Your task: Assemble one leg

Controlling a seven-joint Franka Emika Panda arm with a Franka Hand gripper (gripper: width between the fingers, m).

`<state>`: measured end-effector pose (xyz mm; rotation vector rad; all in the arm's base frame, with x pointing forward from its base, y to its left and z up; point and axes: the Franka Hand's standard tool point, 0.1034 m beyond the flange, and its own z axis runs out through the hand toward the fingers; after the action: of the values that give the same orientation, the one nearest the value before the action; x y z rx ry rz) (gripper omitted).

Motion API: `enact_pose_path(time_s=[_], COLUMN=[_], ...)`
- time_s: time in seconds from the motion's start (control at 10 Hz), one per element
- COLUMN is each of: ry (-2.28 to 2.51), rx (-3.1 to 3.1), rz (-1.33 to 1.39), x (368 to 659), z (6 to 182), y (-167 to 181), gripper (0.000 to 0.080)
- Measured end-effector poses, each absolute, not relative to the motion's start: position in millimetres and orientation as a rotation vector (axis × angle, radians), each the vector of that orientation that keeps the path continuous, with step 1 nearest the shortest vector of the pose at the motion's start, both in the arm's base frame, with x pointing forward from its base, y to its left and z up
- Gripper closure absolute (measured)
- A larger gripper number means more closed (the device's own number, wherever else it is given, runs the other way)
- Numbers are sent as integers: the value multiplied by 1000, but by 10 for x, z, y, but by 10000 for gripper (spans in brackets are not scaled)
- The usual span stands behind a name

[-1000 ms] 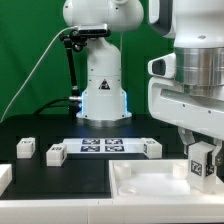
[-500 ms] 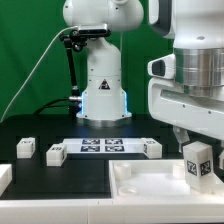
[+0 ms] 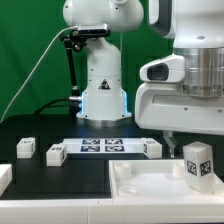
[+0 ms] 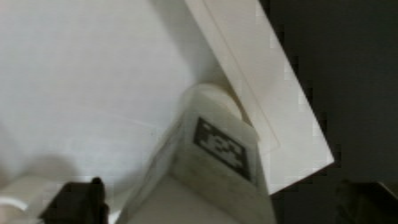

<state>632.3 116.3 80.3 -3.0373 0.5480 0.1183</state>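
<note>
I see the gripper spread apart just above the leg, whose face carries a black-and-white marker tag.

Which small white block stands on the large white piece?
The leg at the exterior view's right: it stands upright on the large white piece. The other three blocks rest on the black table.

Colours are pretty simple here: the leg is white with a black-and-white square tag on its face, though the wrist view is too blurry to make out the pattern. The three other legs have the same look. The marker board is white with black tags, the big square piece is white, the table is black, and the backdrop is green. The arm base is white, maybe glowing bluish.
</note>
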Motion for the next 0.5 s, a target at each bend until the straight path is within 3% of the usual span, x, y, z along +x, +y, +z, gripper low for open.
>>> enact_pose_path(time_s=[0.5], ry=[-107], rx=[-3071], rz=[104], x=[6322], z=[794], y=[1104], gripper=[150])
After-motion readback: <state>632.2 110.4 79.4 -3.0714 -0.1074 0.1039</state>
